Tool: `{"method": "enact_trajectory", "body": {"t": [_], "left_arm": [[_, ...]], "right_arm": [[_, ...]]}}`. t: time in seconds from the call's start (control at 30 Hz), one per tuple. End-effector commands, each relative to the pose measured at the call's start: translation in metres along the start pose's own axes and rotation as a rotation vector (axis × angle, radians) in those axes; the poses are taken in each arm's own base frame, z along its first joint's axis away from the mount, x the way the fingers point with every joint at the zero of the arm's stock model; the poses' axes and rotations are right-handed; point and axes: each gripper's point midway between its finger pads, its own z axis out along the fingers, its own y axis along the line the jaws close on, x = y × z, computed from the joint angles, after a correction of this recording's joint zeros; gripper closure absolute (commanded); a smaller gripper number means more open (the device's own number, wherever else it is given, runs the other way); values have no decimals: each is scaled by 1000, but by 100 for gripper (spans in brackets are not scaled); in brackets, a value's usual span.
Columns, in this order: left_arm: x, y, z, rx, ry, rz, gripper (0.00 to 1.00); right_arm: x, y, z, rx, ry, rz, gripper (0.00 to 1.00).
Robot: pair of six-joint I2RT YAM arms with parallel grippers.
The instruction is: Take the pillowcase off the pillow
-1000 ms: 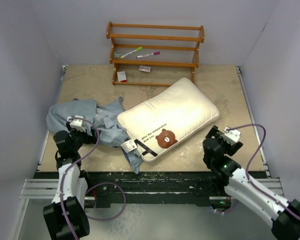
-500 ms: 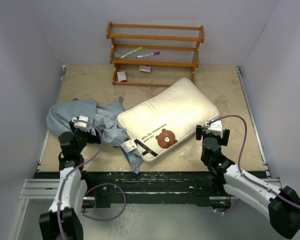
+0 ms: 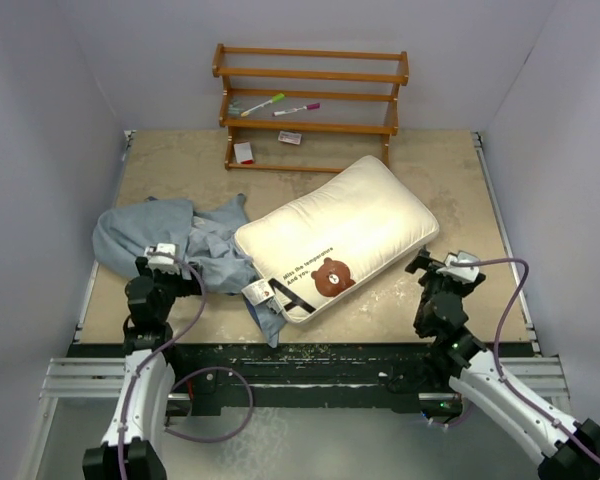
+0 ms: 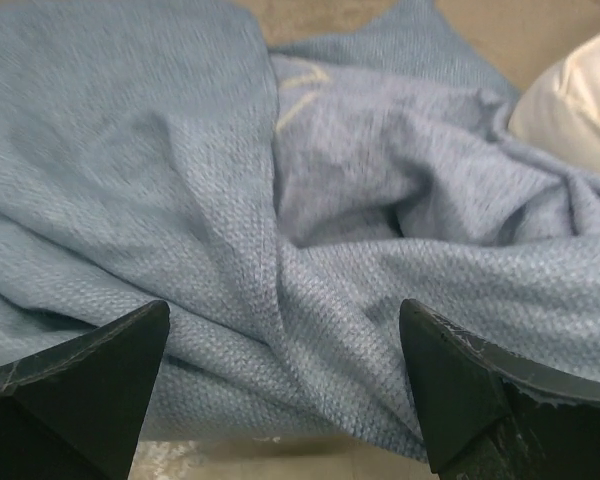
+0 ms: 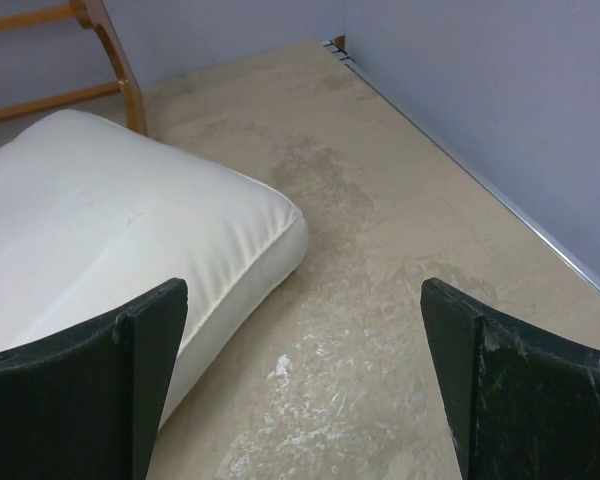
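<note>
The cream pillow (image 3: 335, 232) with the bear face lies bare and diagonal in the middle of the table; its corner shows in the right wrist view (image 5: 100, 220). The pillowcase (image 3: 165, 235) lies crumpled, pale grey-blue side out, to the pillow's left, with a strip trailing along the pillow's near left end. It fills the left wrist view (image 4: 280, 200). My left gripper (image 3: 165, 268) is open and empty at the cloth's near edge (image 4: 285, 400). My right gripper (image 3: 442, 268) is open and empty just off the pillow's right corner (image 5: 305, 380).
A wooden rack (image 3: 310, 105) stands at the back with markers and small cards on its shelves. Grey walls close in the table (image 3: 450, 190) on the left, the right and the back. The table's near edge runs just ahead of the arm bases.
My left gripper has barely moved, still at the cloth's near edge. My right gripper swung left toward the pillow, then back right. The pillow and the pillowcase have not moved.
</note>
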Motion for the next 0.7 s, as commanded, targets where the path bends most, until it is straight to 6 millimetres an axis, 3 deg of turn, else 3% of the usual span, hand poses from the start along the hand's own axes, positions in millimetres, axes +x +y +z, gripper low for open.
{"method": "enact_trajectory", "body": {"t": [0.0, 0.07, 0.13, 0.4, 0.53, 0.6, 0.67], "left_arm": [[-20, -7, 10, 61, -33, 28, 1], [-22, -9, 6, 66, -53, 32, 1], [-23, -10, 3, 65, -73, 33, 1], [-22, -6, 7, 46, -50, 24, 1], [-23, -7, 5, 51, -63, 28, 1], [-22, -6, 6, 48, -54, 26, 1], [-22, -6, 7, 47, -52, 25, 1]], "right_arm": [[4, 4, -2, -53, 2, -34, 0], [3, 9, -3, -97, -2, -48, 0], [3, 28, -7, -220, -13, -89, 0], [3, 35, -10, -311, -25, -148, 0], [-2, 23, -11, -257, -46, -65, 0], [2, 9, -7, -156, -37, -20, 0], [9, 9, -6, -150, -29, -26, 0]]}}
